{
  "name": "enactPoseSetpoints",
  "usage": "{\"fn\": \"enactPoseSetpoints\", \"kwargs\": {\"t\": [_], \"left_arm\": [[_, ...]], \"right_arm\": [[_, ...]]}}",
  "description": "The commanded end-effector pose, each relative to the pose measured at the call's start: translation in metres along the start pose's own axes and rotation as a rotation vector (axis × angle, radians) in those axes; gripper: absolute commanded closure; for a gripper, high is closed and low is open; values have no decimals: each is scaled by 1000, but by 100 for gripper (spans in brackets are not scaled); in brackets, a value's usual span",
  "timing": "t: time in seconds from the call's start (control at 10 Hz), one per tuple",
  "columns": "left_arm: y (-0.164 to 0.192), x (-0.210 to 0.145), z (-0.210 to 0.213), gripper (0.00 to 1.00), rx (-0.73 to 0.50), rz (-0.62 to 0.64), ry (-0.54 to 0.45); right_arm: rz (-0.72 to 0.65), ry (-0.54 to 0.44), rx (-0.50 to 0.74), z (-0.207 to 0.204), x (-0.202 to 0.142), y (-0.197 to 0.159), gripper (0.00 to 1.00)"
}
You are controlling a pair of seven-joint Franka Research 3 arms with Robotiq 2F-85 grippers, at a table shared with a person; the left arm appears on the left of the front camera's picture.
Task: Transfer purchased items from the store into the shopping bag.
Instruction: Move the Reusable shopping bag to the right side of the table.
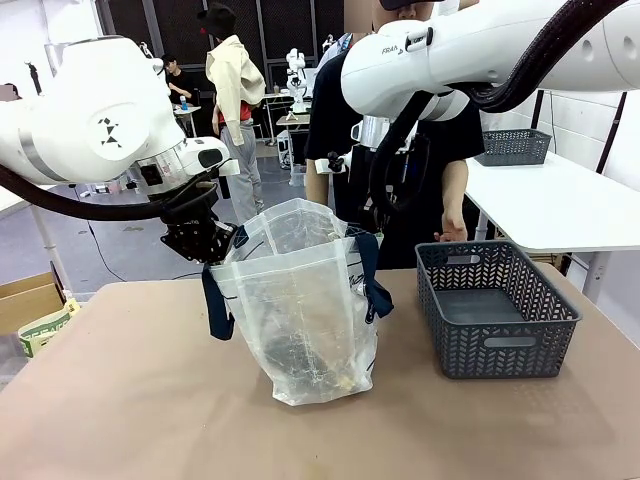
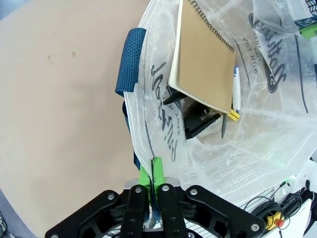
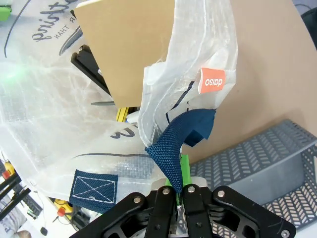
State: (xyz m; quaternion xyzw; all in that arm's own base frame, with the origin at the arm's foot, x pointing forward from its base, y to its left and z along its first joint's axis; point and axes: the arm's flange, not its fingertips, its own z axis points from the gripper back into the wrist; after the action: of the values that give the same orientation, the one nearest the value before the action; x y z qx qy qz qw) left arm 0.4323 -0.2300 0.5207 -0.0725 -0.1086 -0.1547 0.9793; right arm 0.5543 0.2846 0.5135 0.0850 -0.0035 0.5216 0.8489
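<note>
Bag [image 1: 300, 300], mid-table with basket [image 1: 495, 310] at its 3 o'clock, hangs open between left gripper [image 2: 151, 171] pinching its 9 o'clock edge and right gripper [image 3: 177, 179] pinching a strap [image 3: 171, 148]; film probably limp, light and slippery, so straps are best to grip.

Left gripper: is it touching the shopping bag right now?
Touching. In the left wrist view the left gripper is shut on the rim of the shopping bag, whose film and dark strap run down between the green pads.

White arms [image 1: 90, 130], black ribbed cables [image 1: 60, 205]; left pincer [image 2: 151, 171] black, green pads [image 2: 144, 174], silver screws [image 2: 192, 191].
</note>
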Motion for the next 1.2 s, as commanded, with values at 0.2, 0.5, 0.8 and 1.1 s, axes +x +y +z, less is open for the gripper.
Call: {"fn": "enactPoseSetpoints", "kwargs": {"t": [0.2, 0.5, 0.8, 1.1], "left_arm": [[0, -1, 1, 100, 1, 3, -2], [0, -1, 1, 100, 1, 3, -2], [0, -1, 1, 100, 1, 3, -2], [0, -1, 1, 100, 1, 3, -2]], "right_arm": [[-5, -3, 9, -1, -1, -1, 100], [-5, -3, 9, -1, -1, -1, 100], [-5, -3, 9, -1, -1, -1, 100], [-5, -3, 9, -1, -1, -1, 100]]}}
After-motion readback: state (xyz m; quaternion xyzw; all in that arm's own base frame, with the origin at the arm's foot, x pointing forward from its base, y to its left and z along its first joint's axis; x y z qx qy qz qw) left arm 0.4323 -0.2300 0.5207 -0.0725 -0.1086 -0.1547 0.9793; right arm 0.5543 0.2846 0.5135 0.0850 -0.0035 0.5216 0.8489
